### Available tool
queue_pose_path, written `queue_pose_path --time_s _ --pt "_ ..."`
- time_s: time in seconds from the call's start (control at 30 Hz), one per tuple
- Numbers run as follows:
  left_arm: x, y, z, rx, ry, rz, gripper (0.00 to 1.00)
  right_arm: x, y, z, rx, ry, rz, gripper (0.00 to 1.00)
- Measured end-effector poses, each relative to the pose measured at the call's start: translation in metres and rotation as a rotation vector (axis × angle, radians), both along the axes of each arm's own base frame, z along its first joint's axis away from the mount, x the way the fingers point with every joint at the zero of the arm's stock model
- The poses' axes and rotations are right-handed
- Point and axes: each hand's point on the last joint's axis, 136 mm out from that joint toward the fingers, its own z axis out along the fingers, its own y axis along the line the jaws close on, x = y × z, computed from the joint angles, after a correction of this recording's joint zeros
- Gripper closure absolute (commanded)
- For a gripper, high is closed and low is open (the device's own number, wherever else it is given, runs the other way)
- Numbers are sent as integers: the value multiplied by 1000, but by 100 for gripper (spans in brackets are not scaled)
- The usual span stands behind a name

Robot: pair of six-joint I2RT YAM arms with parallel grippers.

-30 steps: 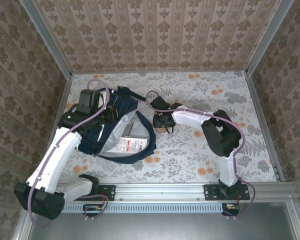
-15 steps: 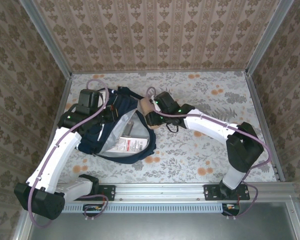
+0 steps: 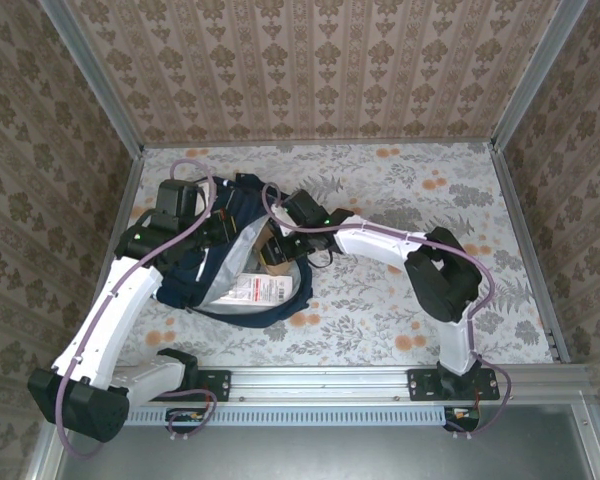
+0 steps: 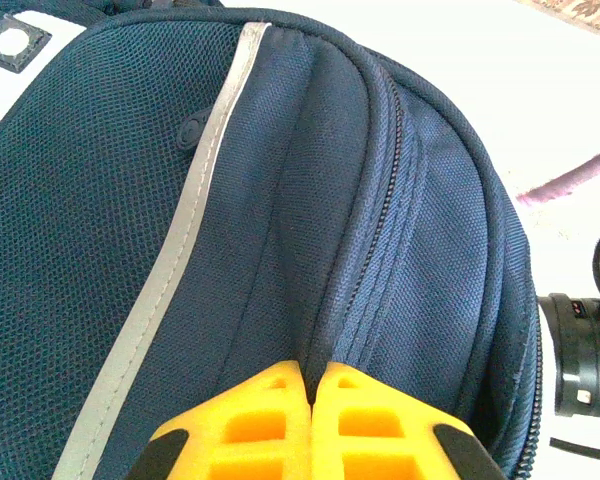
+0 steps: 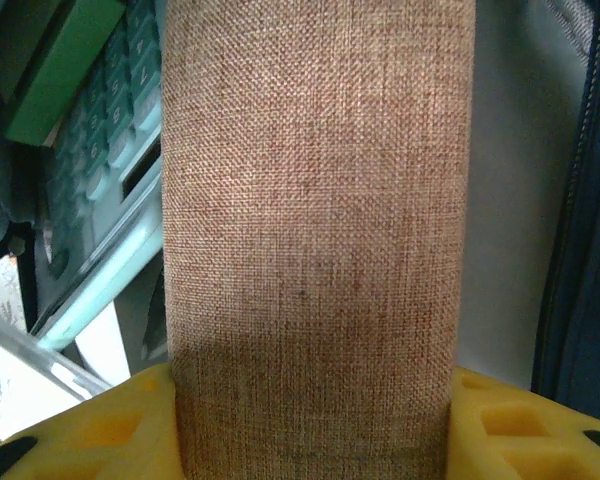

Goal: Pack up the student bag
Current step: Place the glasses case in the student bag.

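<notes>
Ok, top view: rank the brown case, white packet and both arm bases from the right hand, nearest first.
1. Brown case: held in the right hand.
2. White packet: inside the student bag.
3. Left arm base: lower left.
4. Right arm base: lower right.

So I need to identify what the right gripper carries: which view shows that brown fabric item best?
Right wrist: the brown fabric item, clamped in the right gripper, shows its weave clearly. Top external has it as a small patch over the student bag. Left wrist faces the bag's navy shell.
</notes>
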Motion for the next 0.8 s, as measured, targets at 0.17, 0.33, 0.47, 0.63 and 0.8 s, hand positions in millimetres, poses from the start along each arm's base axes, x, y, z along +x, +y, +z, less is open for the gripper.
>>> queue_pose_path --time_s 0.17,0.33,0.47,0.63,0.8 --pt "1 0 1 -2 -5 -1 100 14 -10 -7 -77 -43 -54 44" --pt "0 -1 0 -5 -1 -5 100 30 -37 -17 -188 -84 -133 44" --pt "-1 -4 0 -19 2 -20 100 38 -55 -24 -259 -91 -174 43" --pt "-2 -7 2 -31 1 -32 100 33 -54 -27 -296 -112 -141 30" --pt "-2 -7 2 -32 1 -33 100 21 -48 -24 -292 -117 -84 22"
